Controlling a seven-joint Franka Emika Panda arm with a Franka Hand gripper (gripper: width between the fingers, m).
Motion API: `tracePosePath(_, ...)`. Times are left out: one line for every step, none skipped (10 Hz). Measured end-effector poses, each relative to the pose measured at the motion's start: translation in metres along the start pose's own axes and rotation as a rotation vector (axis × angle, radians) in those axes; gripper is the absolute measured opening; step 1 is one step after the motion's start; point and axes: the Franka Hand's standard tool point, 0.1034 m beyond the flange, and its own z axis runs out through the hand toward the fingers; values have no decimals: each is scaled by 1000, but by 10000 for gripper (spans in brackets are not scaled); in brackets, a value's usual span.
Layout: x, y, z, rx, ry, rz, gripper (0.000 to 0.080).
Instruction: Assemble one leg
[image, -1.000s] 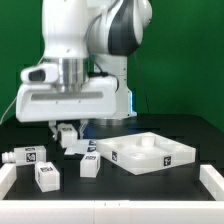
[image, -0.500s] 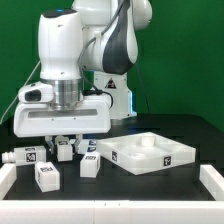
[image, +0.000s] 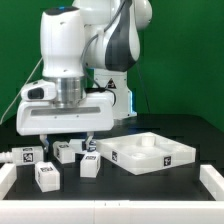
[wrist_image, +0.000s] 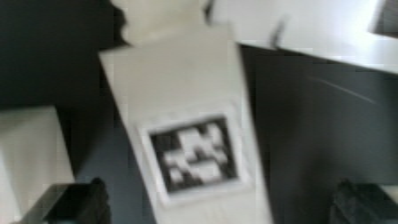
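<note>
1. Claw (image: 74, 141): open, empty, hung low over the black table (image: 175, 125), jaws spread wide.
2. Leg (image: 68, 151): white, lying flat directly beneath the claw, to the exterior view's left of the square top (image: 150, 153), near it but apart. In the wrist view, set lengthwise between the two dark fingertips (wrist_image: 71, 203), with its black-and-white tag (wrist_image: 192, 150) facing up, a clear gap on either side, and slightly askew to the jaw line.
3. Spare legs (image: 47, 174): three, loose on the table, one just beside the target on the square top's side.
4. Step in hand, by judgement: release of this leg, just set down.
5. Handling, if it is gripped again:
   - Square the wrist to the leg's long sides before going lower.
   - Descend straight, keeping equal gaps at both fingers.
   - Close across the narrow width, near mid-length, for a level lift.
   - Keep clear of the neighbouring spare to avoid knocking it.
</note>
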Motion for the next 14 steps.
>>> tracePosePath(9,-10,-14,7,11,-8,643)
tracePosePath(17,-21,-27,11,23,-17,643)
tracePosePath(25,-35,-37,15,31,-19,649)
tracePosePath(34,-53,-41,11,39,-56,649)
tracePosePath(39,-68,-40,7,45,-76,649)
tracePosePath(45,-89,-35,3,54,-109,649)
tracePosePath(50,-108,-29,-4,61,-128,649)
tracePosePath(51,-114,-23,-8,61,-154,649)
tracePosePath(52,-112,-18,-7,55,-160,649)
tracePosePath(49,-110,-11,-15,56,-179,649)
tracePosePath(45,-108,-5,-20,51,-195,649)
tracePosePath(41,-105,1,-24,47,-204,649)
tracePosePath(37,-102,9,-30,44,-207,649)
tracePosePath(35,-104,14,-33,43,-208,649)
